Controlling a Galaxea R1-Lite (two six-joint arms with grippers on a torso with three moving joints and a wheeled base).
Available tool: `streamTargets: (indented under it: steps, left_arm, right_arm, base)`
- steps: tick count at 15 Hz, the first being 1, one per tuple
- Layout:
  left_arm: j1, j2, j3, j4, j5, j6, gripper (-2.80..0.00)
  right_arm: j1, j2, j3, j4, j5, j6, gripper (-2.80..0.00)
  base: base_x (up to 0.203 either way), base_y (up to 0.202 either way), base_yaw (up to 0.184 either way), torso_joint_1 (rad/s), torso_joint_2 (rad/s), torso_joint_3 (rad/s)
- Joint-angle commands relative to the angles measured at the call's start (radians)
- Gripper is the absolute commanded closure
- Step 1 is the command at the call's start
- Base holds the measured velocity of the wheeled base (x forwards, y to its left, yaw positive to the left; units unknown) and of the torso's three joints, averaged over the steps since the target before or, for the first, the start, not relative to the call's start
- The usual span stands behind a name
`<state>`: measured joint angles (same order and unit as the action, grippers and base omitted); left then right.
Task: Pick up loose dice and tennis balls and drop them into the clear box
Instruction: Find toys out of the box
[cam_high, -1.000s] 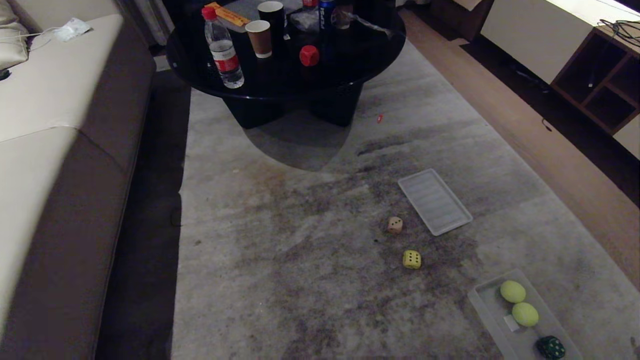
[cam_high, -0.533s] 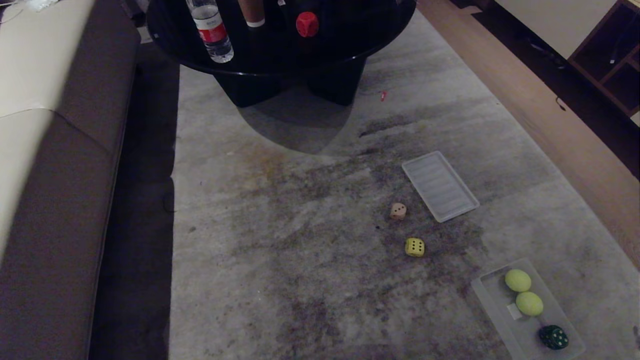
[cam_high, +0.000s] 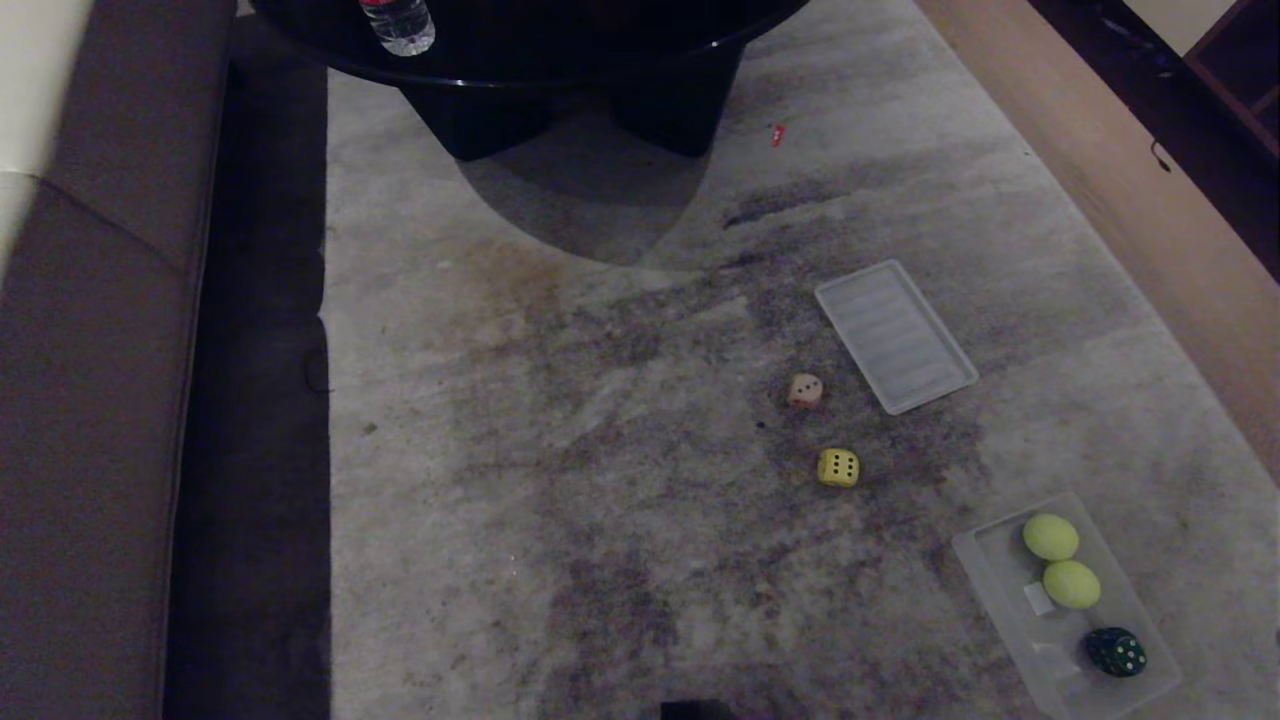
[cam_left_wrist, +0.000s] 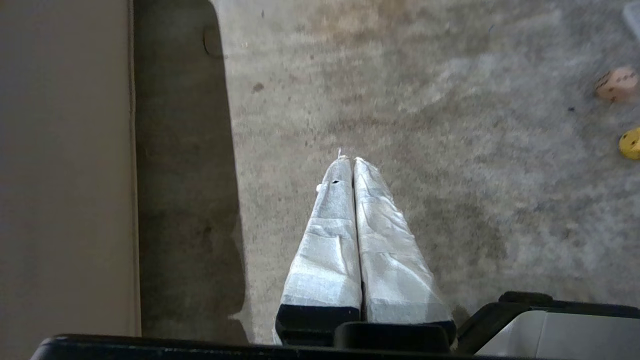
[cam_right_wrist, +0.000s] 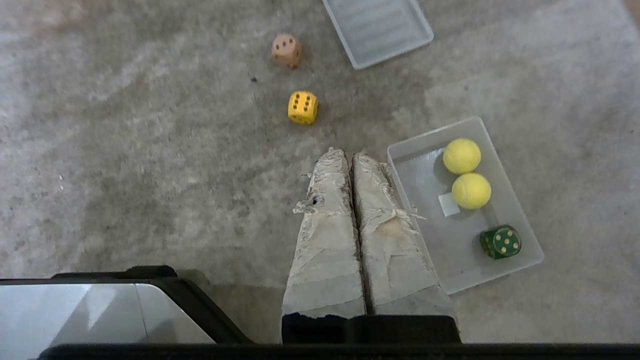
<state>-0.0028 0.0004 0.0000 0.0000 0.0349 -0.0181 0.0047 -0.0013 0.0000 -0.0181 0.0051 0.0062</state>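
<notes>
Fingers of the right gripper (cam_right_wrist: 350, 155) pressed shut (empty); chunky yellow black-pipped die (cam_right_wrist: 302, 107) lies just beyond them, so spread wide first, then descend squarely.

Living room: sofa (cam_high: 90, 400), rug (cam_high: 600, 450), coffee table (cam_high: 560, 60)

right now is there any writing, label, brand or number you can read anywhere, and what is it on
No words, brands or printed numbers can be read.
Bottle on the black table: only its base shows, no label text legible.
Yellow die: pips only, six on top.
Pinkish-tan die: pips only, four on top.
Dark green die: five pale pips on top.
White tag in the clear box: blank or too small to tell.
</notes>
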Motion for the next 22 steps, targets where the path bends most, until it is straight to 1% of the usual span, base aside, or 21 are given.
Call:
streamTargets:
  steps: [1, 15, 22]
  left_arm:
    - [0.000, 0.000, 0.002, 0.000, 0.000, 0.000, 0.00]
    - [0.000, 0.000, 0.002, 0.000, -0.001, 0.004, 0.00]
    - [0.000, 0.000, 0.002, -0.002, -0.001, 0.004, 0.00]
  right_arm:
    - [0.000, 0.001, 0.009, 0.000, 0.000, 0.000, 0.00]
    - [0.001, 0.001, 0.009, 0.000, 0.001, 0.000, 0.00]
    - [0.000, 0.001, 0.009, 0.000, -0.001, 0.000, 0.00]
  base:
    - [0.000, 0.000, 0.000, 0.002, 0.00, -0.212]
    - [0.000, 0.000, 0.000, 0.003, 0.00, -0.192]
    - [0.000, 0.000, 0.000, -0.001, 0.00, -0.016]
